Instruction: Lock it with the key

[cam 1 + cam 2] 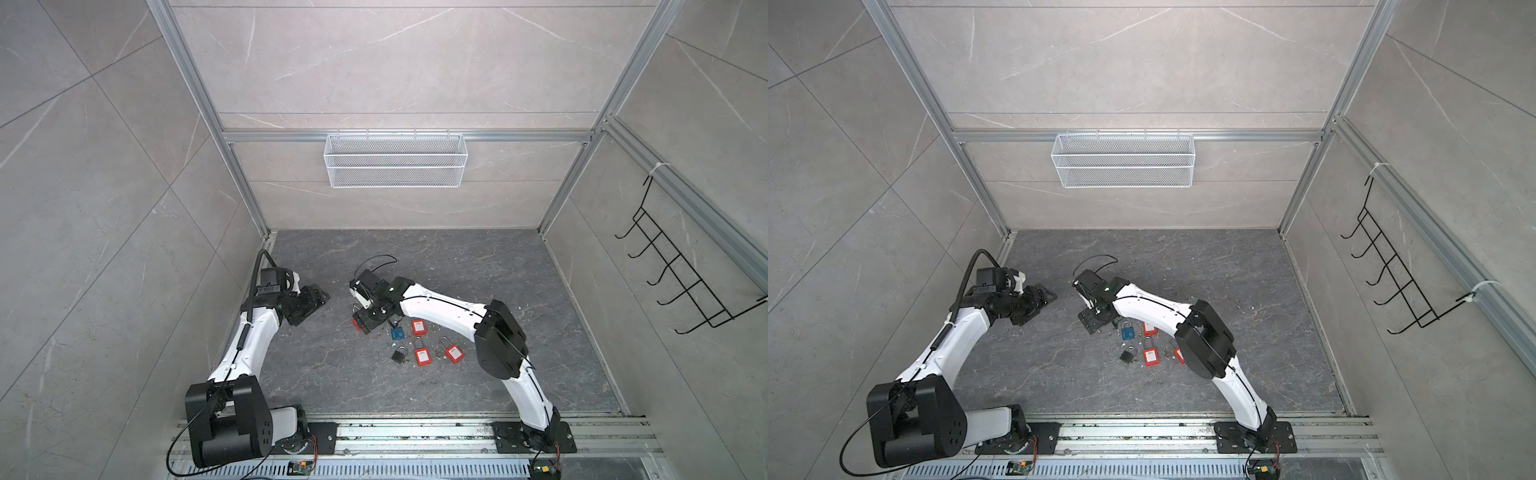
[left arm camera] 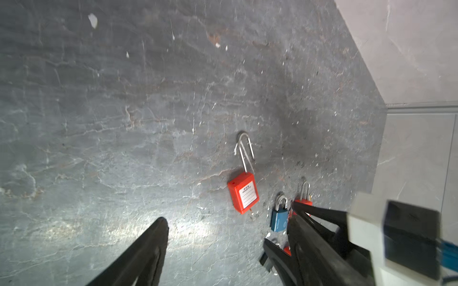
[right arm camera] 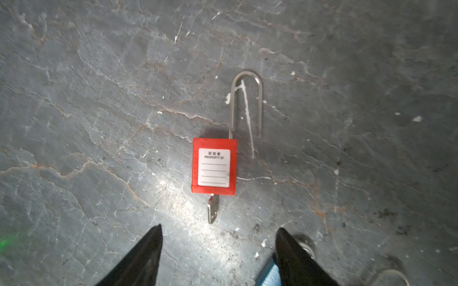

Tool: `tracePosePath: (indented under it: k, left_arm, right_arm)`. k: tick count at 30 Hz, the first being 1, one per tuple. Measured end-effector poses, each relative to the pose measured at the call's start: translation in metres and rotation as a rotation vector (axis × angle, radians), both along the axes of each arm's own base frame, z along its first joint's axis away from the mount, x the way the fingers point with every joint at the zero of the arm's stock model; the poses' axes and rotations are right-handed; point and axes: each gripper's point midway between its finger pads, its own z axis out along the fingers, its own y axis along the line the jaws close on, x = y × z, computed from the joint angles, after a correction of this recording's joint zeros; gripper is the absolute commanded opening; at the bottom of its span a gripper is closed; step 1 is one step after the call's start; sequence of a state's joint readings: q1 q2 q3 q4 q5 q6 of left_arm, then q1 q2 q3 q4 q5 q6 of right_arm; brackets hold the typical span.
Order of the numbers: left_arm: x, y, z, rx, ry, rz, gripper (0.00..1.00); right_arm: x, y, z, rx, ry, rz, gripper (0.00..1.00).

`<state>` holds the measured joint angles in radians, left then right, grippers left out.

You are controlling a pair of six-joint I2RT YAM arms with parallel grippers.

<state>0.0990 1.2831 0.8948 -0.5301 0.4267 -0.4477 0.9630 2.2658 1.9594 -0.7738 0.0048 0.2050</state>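
left tool [image 2: 226, 219] wide, empty | right tool [image 3: 218, 227] wide, empty, near red padlock [image 3: 213, 166] | key [image 3: 213, 209] in padlock

I see padlocks [image 1: 421, 356] clustered on the bench [image 1: 457, 270], my right hand [image 1: 362, 323] at their left end, left hand [image 1: 320, 297] further left, basket [image 1: 395, 160] on back wall [image 1: 395, 62]

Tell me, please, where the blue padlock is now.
In both top views, the blue padlock lies near the middle, beside the right gripper, left of a red padlock.
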Motion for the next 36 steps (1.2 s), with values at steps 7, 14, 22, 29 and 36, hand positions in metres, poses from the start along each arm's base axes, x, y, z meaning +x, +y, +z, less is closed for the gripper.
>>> tracePosePath:
  k: [7,14,22,29,36]
  left_arm:
    - [-0.007,-0.001,0.003,0.015,-0.032,-0.023,0.79]
    - [-0.010,-0.001,-0.001,0.019,-0.029,-0.030,0.79]
    - [-0.012,-0.001,-0.004,0.022,-0.023,-0.035,0.78]
    - [-0.013,-0.001,-0.001,0.029,-0.041,-0.046,0.77]
    - [-0.014,-0.006,0.005,0.034,-0.099,-0.095,0.75]
  right_arm:
    - [0.001,0.006,-0.029,-0.087,0.043,0.004,0.72]
    - [0.010,0.018,-0.040,-0.106,0.054,0.012,0.68]
    - [0.014,0.024,-0.052,-0.137,0.065,0.025,0.49]
    - [0.012,0.020,-0.051,-0.157,0.067,0.043,0.34]
    - [-0.004,-0.014,-0.025,-0.219,0.031,0.148,0.30]
